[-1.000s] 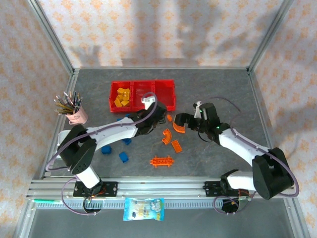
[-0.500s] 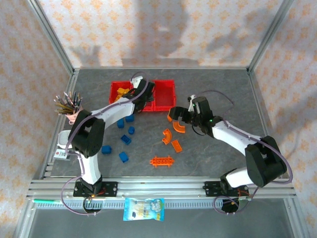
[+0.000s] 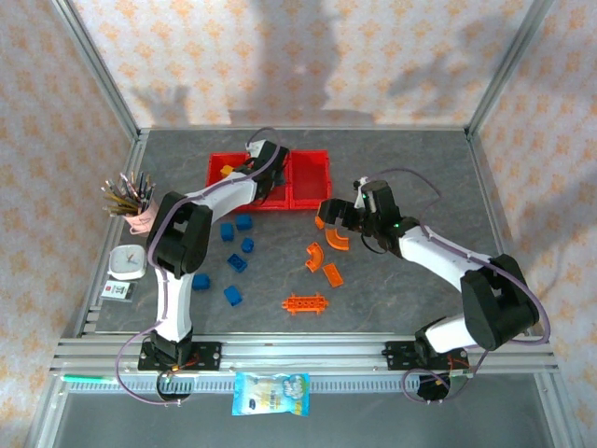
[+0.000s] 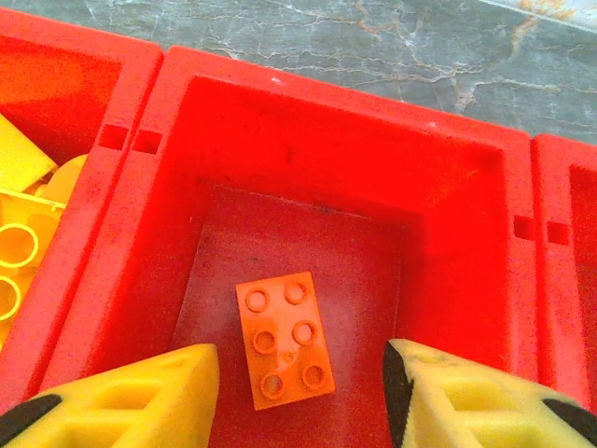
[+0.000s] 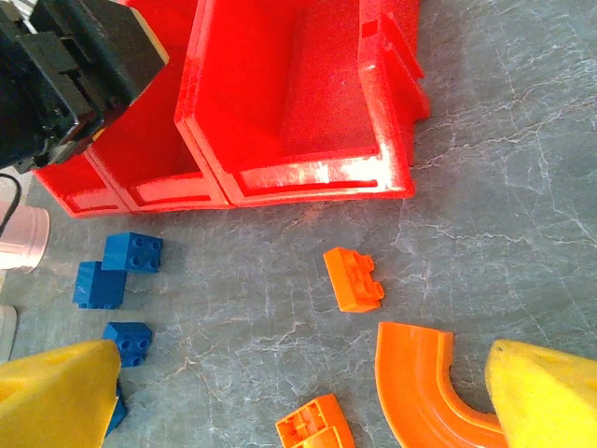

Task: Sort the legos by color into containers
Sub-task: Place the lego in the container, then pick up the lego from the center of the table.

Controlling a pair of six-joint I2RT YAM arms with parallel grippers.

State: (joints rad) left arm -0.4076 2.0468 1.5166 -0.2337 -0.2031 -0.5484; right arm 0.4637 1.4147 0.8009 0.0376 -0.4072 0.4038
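Note:
The containers are three joined red bins at the back of the table. My left gripper hangs open over the middle bin, where one orange brick lies flat and free of both fingers. Yellow bricks fill the left bin. My right gripper is open low over the table, straddling a small orange brick, an orange curved piece and another orange piece. Blue bricks lie scattered at the left. An orange ladder plate lies nearer the front.
A pink cup of pencils stands left of the bins, and a white object lies below it. A snack packet rests on the front rail. The left gripper's body leans over the bins near my right gripper.
My left arm swung from the table's middle up over the bins, then opened its jaws; the orange brick now lies in the middle bin. The right gripper shifted slightly left and back.

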